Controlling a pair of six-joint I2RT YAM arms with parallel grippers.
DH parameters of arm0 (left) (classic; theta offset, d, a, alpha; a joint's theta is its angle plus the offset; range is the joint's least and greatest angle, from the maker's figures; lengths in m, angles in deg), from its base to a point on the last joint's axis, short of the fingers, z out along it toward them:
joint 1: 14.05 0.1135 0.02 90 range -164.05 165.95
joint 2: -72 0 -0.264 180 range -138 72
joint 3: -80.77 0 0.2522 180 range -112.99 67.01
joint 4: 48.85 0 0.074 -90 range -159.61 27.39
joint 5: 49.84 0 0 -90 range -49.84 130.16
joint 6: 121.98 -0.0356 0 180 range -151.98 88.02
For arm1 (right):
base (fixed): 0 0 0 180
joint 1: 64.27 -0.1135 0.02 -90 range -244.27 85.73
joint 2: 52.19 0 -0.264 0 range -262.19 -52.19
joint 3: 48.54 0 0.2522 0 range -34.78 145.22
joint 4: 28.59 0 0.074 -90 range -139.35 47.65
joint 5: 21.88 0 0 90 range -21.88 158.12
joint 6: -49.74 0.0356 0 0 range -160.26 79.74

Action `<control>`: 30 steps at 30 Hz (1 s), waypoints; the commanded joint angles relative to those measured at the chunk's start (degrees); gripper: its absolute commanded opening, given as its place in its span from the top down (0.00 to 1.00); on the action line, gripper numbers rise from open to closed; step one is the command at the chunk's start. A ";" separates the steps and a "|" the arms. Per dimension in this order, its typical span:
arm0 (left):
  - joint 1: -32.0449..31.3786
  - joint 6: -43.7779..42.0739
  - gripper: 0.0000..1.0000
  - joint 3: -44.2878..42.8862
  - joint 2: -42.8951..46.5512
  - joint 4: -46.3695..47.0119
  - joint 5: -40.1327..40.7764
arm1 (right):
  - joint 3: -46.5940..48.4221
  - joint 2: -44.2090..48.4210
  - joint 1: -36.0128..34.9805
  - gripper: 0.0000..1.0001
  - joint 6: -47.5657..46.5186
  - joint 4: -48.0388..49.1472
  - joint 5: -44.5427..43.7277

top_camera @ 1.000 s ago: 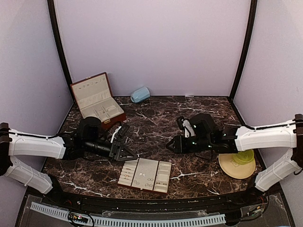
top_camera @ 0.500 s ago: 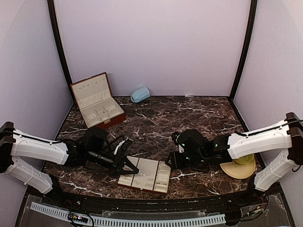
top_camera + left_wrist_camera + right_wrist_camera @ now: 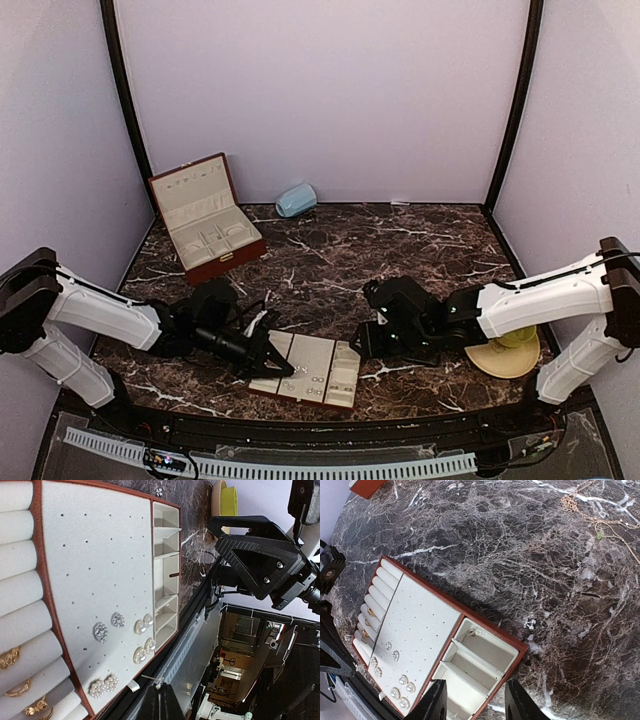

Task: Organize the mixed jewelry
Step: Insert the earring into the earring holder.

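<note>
The cream-lined tray (image 3: 316, 351) lies at the table's near edge between both arms. In the left wrist view several pearl and sparkly earrings (image 3: 118, 619) sit pinned on its pad (image 3: 100, 555), and gold rings (image 3: 10, 657) rest in the rolls. My left gripper (image 3: 161, 690) (image 3: 281, 369) is shut on a tiny stud earring (image 3: 159, 682), post sticking out, just off the tray's near corner. My right gripper (image 3: 476, 706) (image 3: 360, 341) hangs open over the tray's compartments (image 3: 485, 652). A small silvery earring (image 3: 530, 624) lies loose on the marble beside the tray.
A red-brown jewelry box (image 3: 205, 215) stands open at the back left, with a pale blue object (image 3: 296, 200) to the right of it. A cream plate (image 3: 497, 355) carrying a green bowl (image 3: 516, 331) sits at the right. A gold chain (image 3: 570, 502) lies on the marble.
Both arms came nearer and lower toward the tray. The left gripper slid to the tray's near-left corner, still shut. The right gripper moved over the tray's right end.
</note>
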 commanded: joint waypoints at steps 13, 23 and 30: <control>0.64 1.22 1.00 0.51 -4.58 4.32 -0.71 | 2.56 -2.08 -0.46 0.59 0.41 0.01 -1.67; 0.64 1.34 1.00 -0.38 -6.34 5.32 -1.90 | 3.10 -2.70 -0.46 0.59 0.20 -0.43 -1.66; 0.66 1.29 1.00 -0.46 -6.95 5.76 -2.04 | 2.93 -2.56 -0.47 0.59 0.31 -0.40 -1.77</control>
